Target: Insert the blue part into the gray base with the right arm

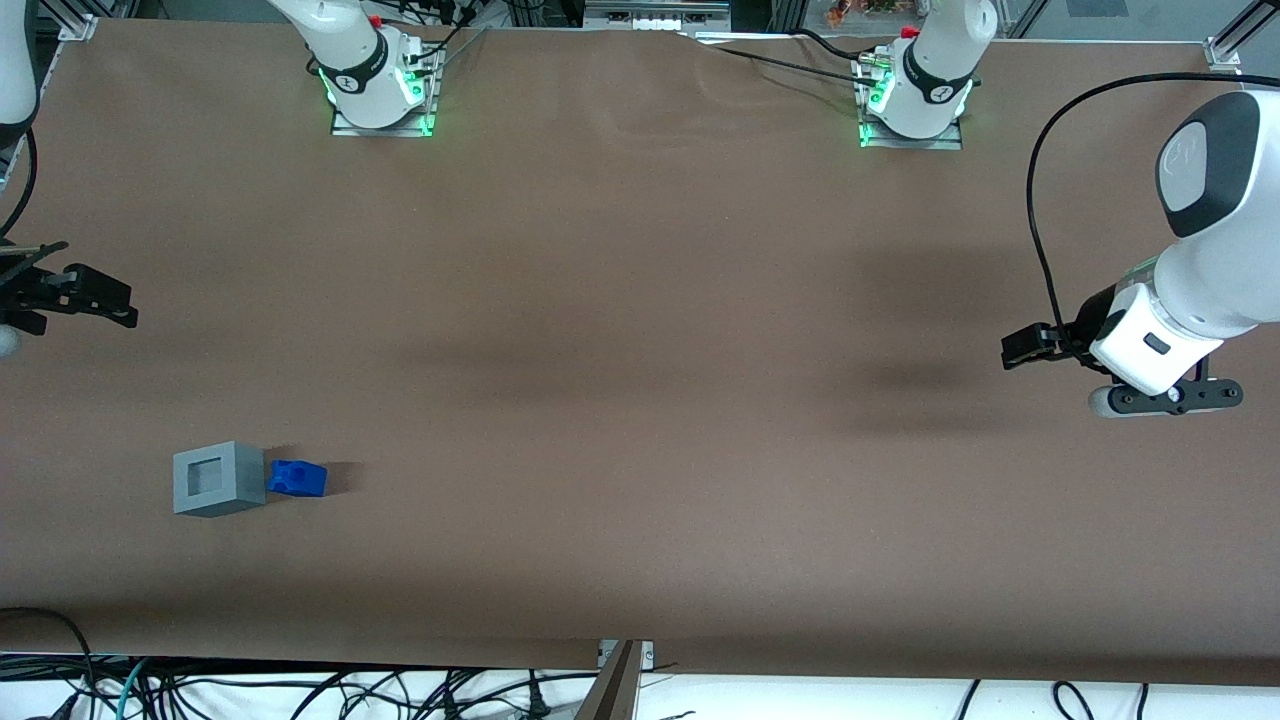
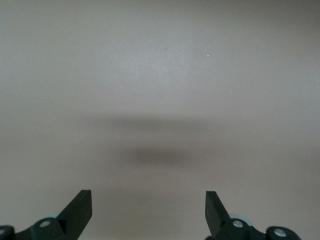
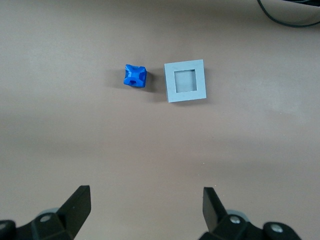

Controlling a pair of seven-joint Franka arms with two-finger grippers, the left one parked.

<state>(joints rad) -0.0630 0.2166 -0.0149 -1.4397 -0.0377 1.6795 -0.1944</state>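
Note:
The blue part [image 1: 297, 478] lies on the brown table beside the gray base [image 1: 218, 478], close to it, at the working arm's end of the table. The base's square socket faces up and is empty. My right gripper [image 1: 100, 297] hangs above the table, farther from the front camera than both, at the table's edge. In the right wrist view the gripper [image 3: 146, 197] is open and empty, with the blue part [image 3: 135, 76] and the gray base [image 3: 185, 81] well clear of its fingers [image 3: 77, 202]. A small dark hole shows in the blue part.
Brown covering [image 1: 640, 350] spans the table. Two arm bases [image 1: 378, 85] [image 1: 915, 100] stand at the edge farthest from the front camera. Cables [image 1: 300, 690] lie off the nearest edge. A black cable [image 3: 290, 15] shows in the right wrist view.

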